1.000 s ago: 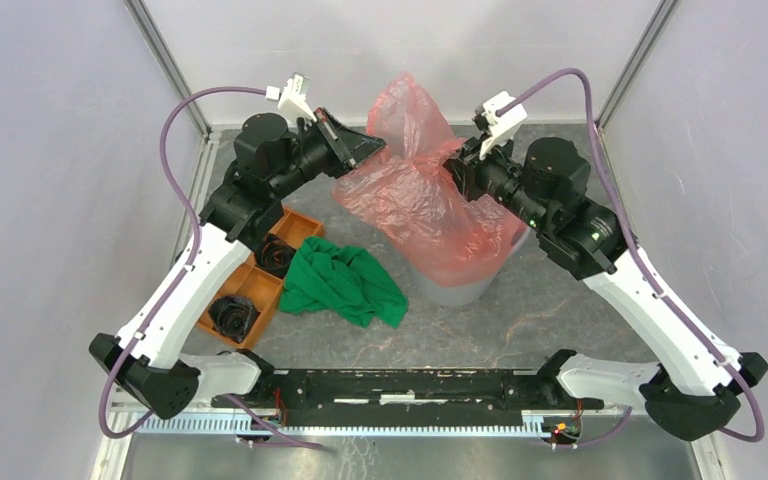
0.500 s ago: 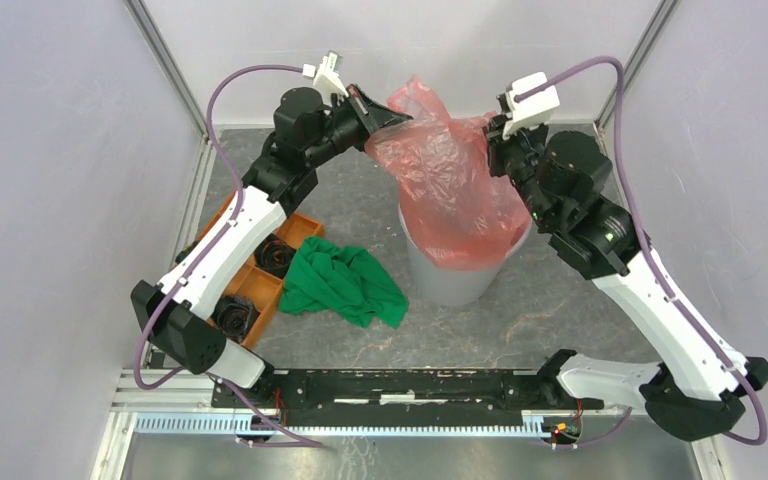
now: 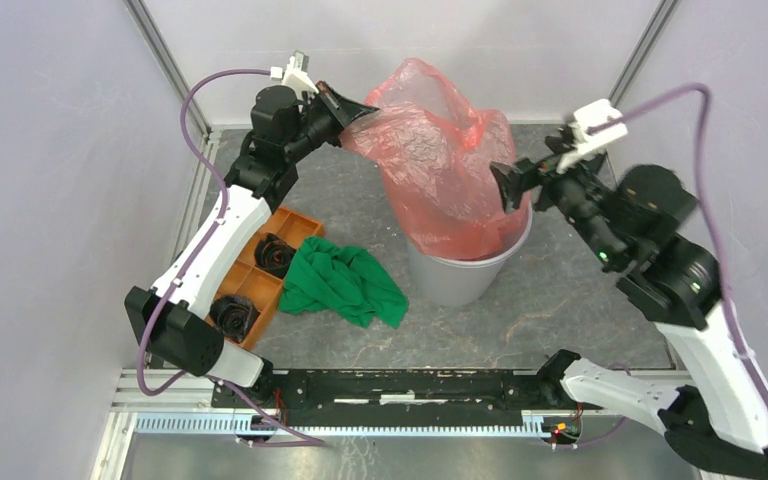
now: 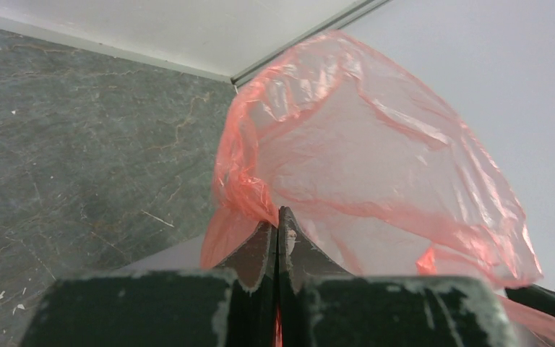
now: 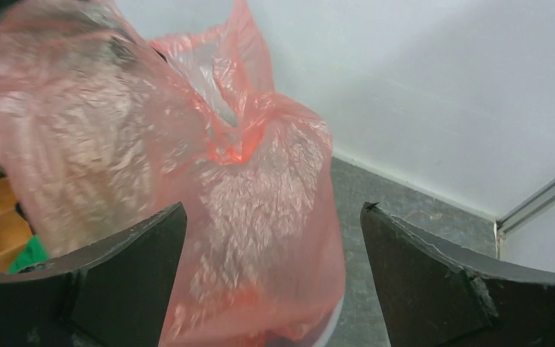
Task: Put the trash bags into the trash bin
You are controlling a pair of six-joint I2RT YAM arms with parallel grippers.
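Note:
The red-pink trash bag (image 3: pixel 430 150) stands puffed up, its lower part inside the grey-white trash bin (image 3: pixel 460 278). My left gripper (image 3: pixel 365 108) is shut on the bag's upper left edge, high above the table. In the left wrist view the closed fingertips (image 4: pixel 280 215) pinch gathered film of the bag (image 4: pixel 376 159). My right gripper (image 3: pixel 506 186) is open beside the bin's right rim. In the right wrist view its jaws (image 5: pixel 274 206) stand wide apart with the bag (image 5: pixel 246 181) just ahead of them, not clamped. The bin's rim (image 5: pixel 337 318) shows below.
An orange compartment tray (image 3: pixel 305 222) with black rolls (image 3: pixel 275 252) lies to the left of the bin. A green cloth (image 3: pixel 345 282) lies between the tray and the bin. Grey walls and metal frame posts (image 3: pixel 165 60) enclose the table.
My right gripper has opened, let go of the bag and drawn back to the right. My left gripper has shifted forward, still holding the bag, which now stands taller over the bin.

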